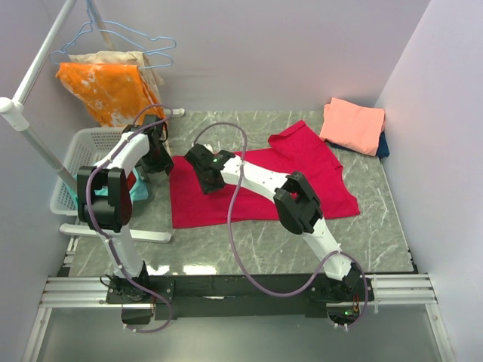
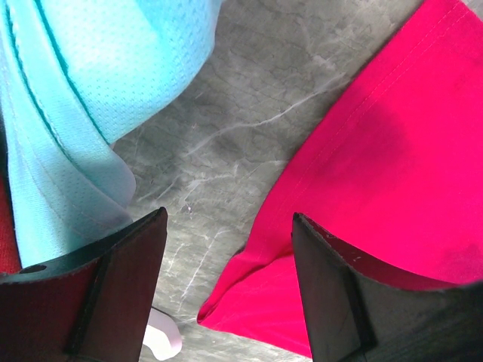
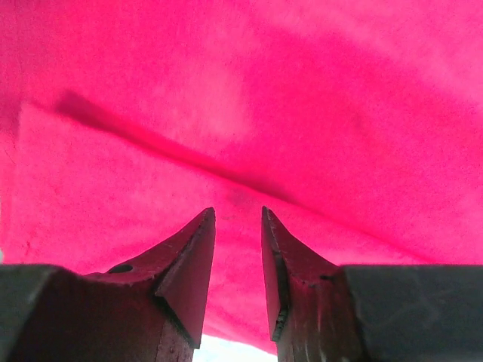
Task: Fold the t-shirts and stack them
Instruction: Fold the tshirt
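From above, the crimson-red t-shirt lies spread on the grey marble counter, near its middle, one sleeve reaching toward the far right corner. In that corner a folded salmon-pink t-shirt rests on a dark blue t-shirt, of which only an edge shows. The left hand is low at the red shirt's far left corner, beside a white basket holding a turquoise cloth. The right hand is over the shirt's far left part. An orange white-blotched cloth hangs on a hanger at the back left.

In the left wrist view, the left hand is spread wide and holds nothing. Bare counter shows between its fingers, with the turquoise mesh cloth on one side and the red shirt's hemmed corner on the other.

In the right wrist view, the right hand points at the red shirt, which fills the frame. A crease runs across the cloth. The fingers stand close together with a narrow gap; I cannot tell whether they nip the cloth.
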You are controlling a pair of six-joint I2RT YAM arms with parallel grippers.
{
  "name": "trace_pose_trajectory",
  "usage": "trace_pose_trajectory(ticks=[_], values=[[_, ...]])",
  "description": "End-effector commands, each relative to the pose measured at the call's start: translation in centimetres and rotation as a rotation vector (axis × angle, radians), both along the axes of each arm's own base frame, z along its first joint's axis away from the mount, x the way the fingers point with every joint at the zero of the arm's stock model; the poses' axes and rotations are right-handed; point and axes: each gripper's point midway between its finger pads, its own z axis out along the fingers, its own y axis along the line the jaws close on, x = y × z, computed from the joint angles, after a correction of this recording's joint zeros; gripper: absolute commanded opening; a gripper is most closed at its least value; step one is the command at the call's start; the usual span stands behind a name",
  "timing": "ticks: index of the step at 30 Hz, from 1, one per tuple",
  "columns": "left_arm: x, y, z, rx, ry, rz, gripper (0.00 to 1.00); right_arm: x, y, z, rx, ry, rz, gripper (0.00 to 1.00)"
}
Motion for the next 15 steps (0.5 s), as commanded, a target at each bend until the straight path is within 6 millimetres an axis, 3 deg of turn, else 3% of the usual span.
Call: trace_pose_trajectory(ticks=[1,5,6,10,15], values=[[0.6,0.2,1.5,0.006,-0.053,-0.011,0.72,3.3,0.2,2.4,0.063,-0.086,-0.082,0.38],[1.0,-0.5,2.0,-0.029,-0.089,-0.052,0.71,5.5,-2.4,3.9,0.095,-0.107,-0.208,0.43],[1.2,-0.9,2.1,-0.048,-0.098,-0.062,0.72,6.8,-4.0,4.7,0.11,-0.11,-0.256,0.43],[1.7,-2.2,2.6,-0.101,-0.129,-0.096,0.71,9.0,-7.3,5.9,0.154,-0.07,-0.327,0.45],[1.9,-4.8,3.3,-0.131,-0.141,-0.193,0.7,9.4,-8.7,6.8,0.09,-0.099,-0.287,0.47]])
